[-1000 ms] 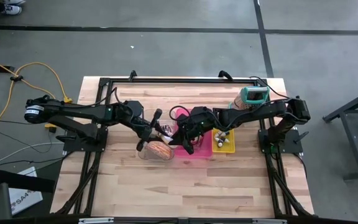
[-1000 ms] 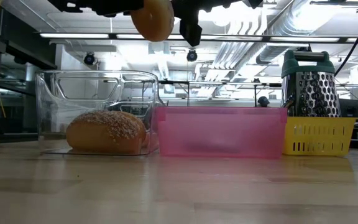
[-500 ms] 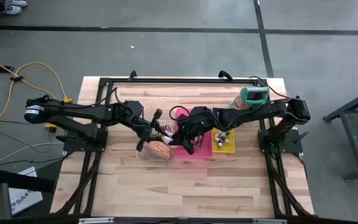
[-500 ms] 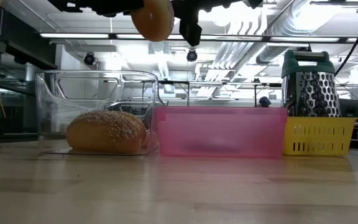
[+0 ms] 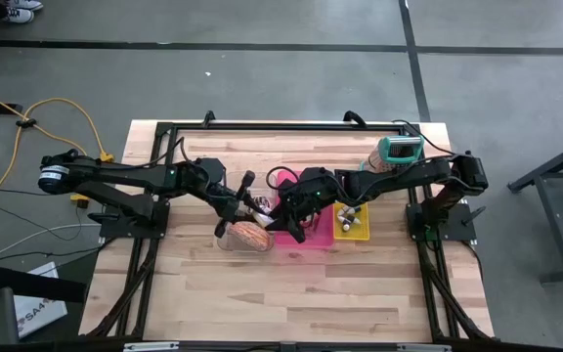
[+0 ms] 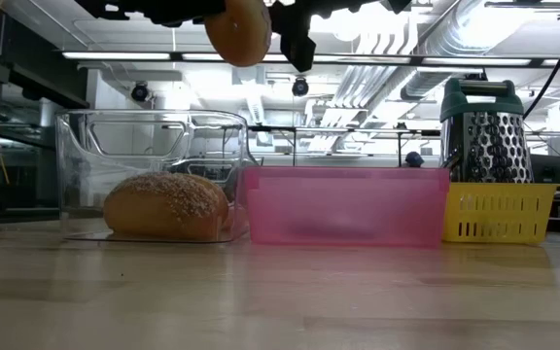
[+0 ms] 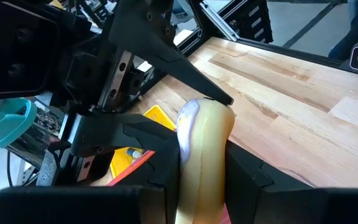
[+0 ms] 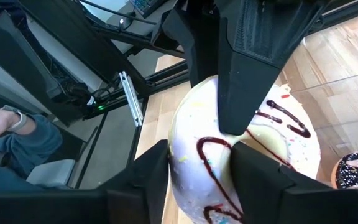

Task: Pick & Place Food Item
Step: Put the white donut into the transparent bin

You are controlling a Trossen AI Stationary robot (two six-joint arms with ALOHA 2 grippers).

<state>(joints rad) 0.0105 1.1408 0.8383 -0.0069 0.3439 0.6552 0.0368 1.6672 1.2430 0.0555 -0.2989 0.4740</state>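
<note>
Donut (image 8: 247,168) on edge — clamped between left gripper (image 7: 201,168) fingers; right gripper (image 8: 194,165) alongside, straddling it, grip unclear.

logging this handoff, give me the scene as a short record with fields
item in the air: iced donut, held up over the bins
left tool: shut on the donut's edge
right tool: fingers either side of the donut, opening
clear container: seeded bun resting in it
pink bin: next to the clear container
yellow basket: beside the pink bin, grater standing behind it
</note>
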